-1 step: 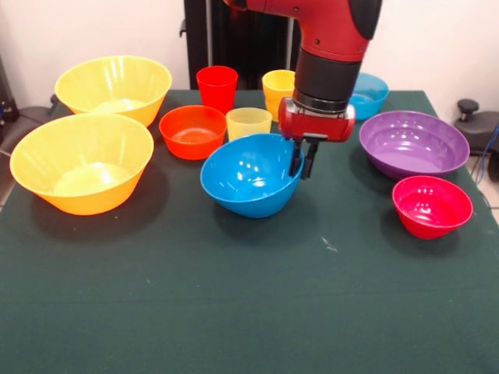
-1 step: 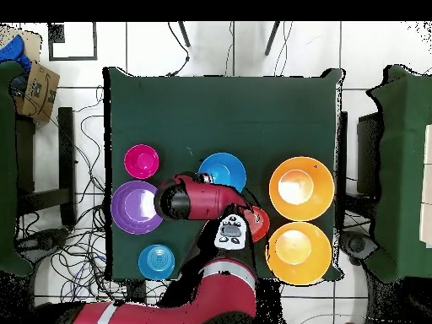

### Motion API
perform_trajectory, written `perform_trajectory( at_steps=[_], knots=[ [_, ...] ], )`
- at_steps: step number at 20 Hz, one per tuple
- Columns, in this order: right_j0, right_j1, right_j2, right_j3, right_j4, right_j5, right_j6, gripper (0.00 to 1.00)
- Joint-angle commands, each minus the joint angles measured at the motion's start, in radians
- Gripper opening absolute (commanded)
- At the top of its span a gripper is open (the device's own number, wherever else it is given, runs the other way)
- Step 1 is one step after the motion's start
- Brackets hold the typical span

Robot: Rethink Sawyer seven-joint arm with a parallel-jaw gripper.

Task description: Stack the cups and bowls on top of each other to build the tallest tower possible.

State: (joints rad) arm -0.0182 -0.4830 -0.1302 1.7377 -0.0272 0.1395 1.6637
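Note:
My gripper (image 1: 302,160) comes down at the right rim of the medium blue bowl (image 1: 249,175), shut on it with one finger inside the wall and one outside. The bowl tilts and sits near the table's middle, also seen as the blue bowl (image 2: 223,171) in the overhead view. Behind it stand the red cup (image 1: 217,87), the pale yellow cup (image 1: 249,122) and the orange-yellow cup (image 1: 277,89), partly hidden by the arm. An orange-red bowl (image 1: 192,131) sits left of the pale cup.
Two large yellow bowls (image 1: 113,86) (image 1: 82,162) fill the left side. On the right are a purple bowl (image 1: 413,144), a pink-red bowl (image 1: 432,206) and a small light blue bowl (image 1: 368,95) behind the arm. The green table (image 1: 249,312) runs to the front edge.

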Motion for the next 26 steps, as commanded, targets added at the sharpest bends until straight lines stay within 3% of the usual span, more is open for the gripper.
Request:
perform_trajectory(
  at_steps=[1,11,17,26],
  knots=[
    [0.001,0.024,0.109,-0.032,0.022,0.053,0.138,0.00],
    [-0.015,0.124,0.081,-0.172,-0.004,0.024,0.088,0.00],
    [-0.045,0.124,0.100,-0.195,-0.025,0.058,0.055,0.00],
    [-0.025,0.132,0.089,-0.240,-0.006,0.108,0.071,0.00]
  ],
)
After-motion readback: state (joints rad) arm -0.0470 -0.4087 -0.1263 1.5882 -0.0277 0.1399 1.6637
